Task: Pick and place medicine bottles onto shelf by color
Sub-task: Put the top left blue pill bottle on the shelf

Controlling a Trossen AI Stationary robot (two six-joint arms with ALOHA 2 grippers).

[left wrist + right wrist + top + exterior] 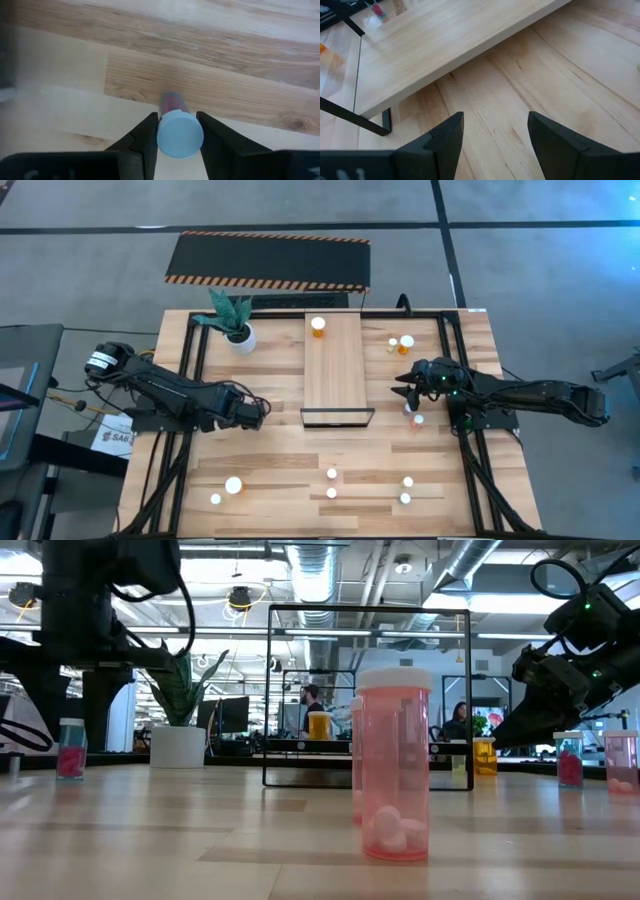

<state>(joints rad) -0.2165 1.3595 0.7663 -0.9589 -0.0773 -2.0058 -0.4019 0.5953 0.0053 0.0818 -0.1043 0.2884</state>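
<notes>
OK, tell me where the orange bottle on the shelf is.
In the high view the orange bottle stands alone at the shelf's far end, the end away from its black frame, right of the potted plant.

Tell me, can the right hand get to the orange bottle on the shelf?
Probably yes. The right hand is open and empty beside the shelf, and nothing stands between it and the orange bottle at the far end.

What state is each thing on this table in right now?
Left gripper: shut on a small red bottle.
Right gripper: open, empty, beside the shelf.
Orange bottle: upright on the shelf's far end.
Other bottles: upright on the table, capped.
Plant: upright in its pot.
</notes>
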